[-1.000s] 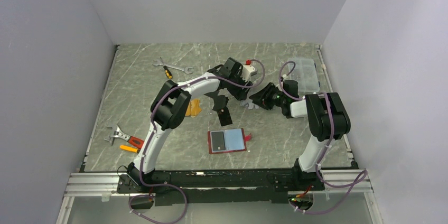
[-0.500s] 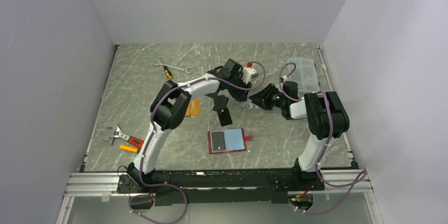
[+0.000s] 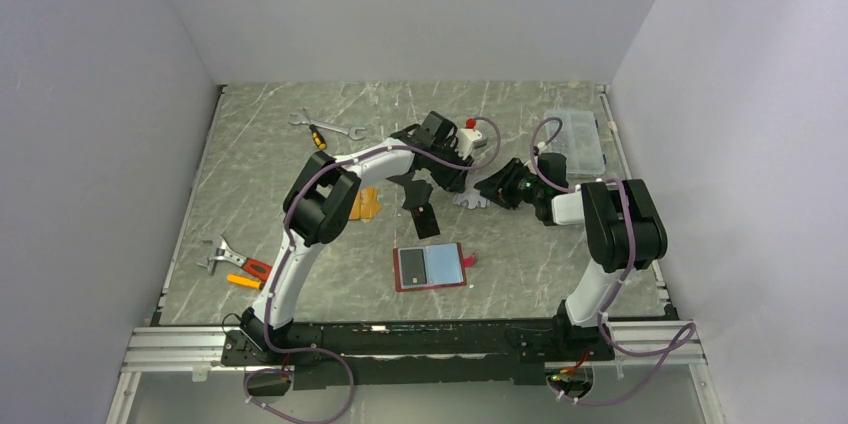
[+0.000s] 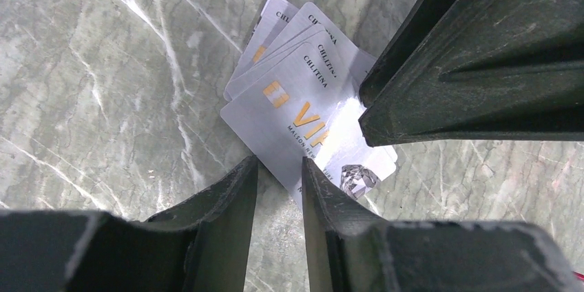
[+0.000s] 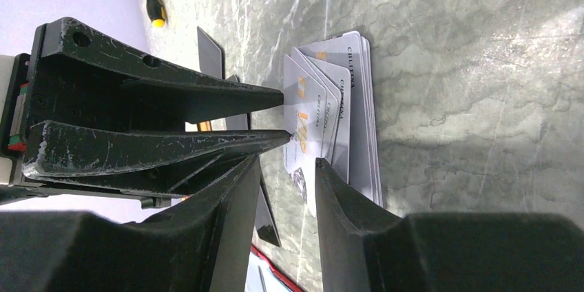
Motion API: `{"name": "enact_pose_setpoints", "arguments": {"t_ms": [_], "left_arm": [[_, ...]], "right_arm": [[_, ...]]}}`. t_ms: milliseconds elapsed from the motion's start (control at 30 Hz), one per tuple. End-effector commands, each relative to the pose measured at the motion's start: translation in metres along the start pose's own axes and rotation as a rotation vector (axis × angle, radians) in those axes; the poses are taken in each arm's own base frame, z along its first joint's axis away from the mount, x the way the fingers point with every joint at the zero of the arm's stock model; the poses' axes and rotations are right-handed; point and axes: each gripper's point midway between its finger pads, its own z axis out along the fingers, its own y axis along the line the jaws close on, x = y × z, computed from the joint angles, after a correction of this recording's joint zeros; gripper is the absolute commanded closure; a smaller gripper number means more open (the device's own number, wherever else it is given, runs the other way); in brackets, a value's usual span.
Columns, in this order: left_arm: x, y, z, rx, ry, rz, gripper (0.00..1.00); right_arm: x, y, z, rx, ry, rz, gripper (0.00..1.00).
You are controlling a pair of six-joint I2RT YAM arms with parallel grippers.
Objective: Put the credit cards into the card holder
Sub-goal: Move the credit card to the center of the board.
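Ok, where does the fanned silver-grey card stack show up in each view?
Top external: silver-grey cards lie just right of centre, beyond the open card holder.
Left wrist: frame centre, fanned, top card printed orange.
Right wrist: centre, fanned, seen sideways.
Shared landmark: the green marbled table under them; the orange print matches both wrist views.

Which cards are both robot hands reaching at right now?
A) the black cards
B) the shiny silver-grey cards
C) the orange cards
B: the left gripper and the right gripper both have their fingertips at the fanned stack of thin silver-grey plastic cards, as both wrist views show.
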Motion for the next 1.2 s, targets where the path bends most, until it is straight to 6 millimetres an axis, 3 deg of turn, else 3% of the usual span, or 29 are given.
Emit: {"name": "enact_pose_setpoints", "arguments": {"t_ms": [0, 767, 1167], "left_arm": [[0.02, -0.013, -0.002, 0.038, 0.064, -0.044, 0.65], [0.027, -0.039, 0.002, 0.19, 0.08, -0.195, 0.69], [0.026, -0.049, 0.001, 0.238, 0.055, -0.225, 0.7]], "right_arm": [[-0.01, 0.01, 0.0, -0.029, -0.018, -0.041, 0.62], [0.01, -0.007, 0.013, -0.025, 0.017, 0.023, 0.62], [0.015, 0.011, 0.01, -0.141, 0.021, 0.049, 0.63]]}}
